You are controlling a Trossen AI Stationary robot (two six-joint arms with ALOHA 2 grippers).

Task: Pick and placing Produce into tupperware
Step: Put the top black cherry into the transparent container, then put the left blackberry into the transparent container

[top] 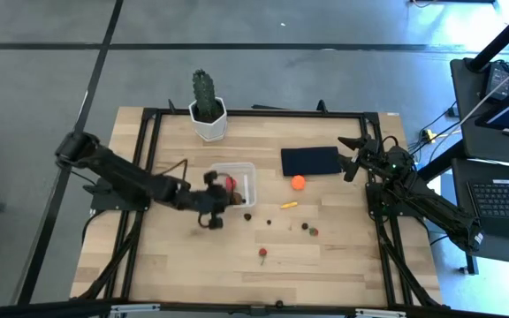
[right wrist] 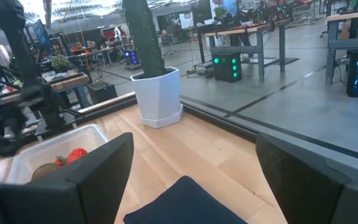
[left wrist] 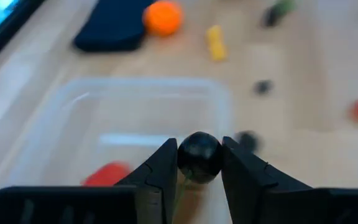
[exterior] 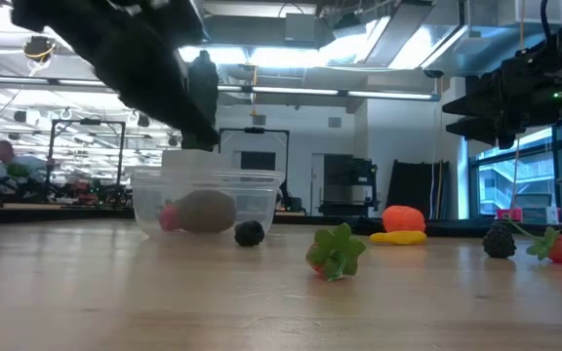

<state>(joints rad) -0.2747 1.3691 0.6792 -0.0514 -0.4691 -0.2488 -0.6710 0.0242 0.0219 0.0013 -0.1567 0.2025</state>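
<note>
Tupperware on wooden table; open workshop room behind.

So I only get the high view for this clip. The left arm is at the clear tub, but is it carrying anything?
Observer: Yes. In its wrist view the left gripper is shut on a dark berry above the tub.
Operator: Anything in the tub already?
Observer: The low view shows a brown lump beside a red piece inside.
Operator: And the right arm?
Observer: The right gripper is open by the dark pad, holding nothing.
</note>
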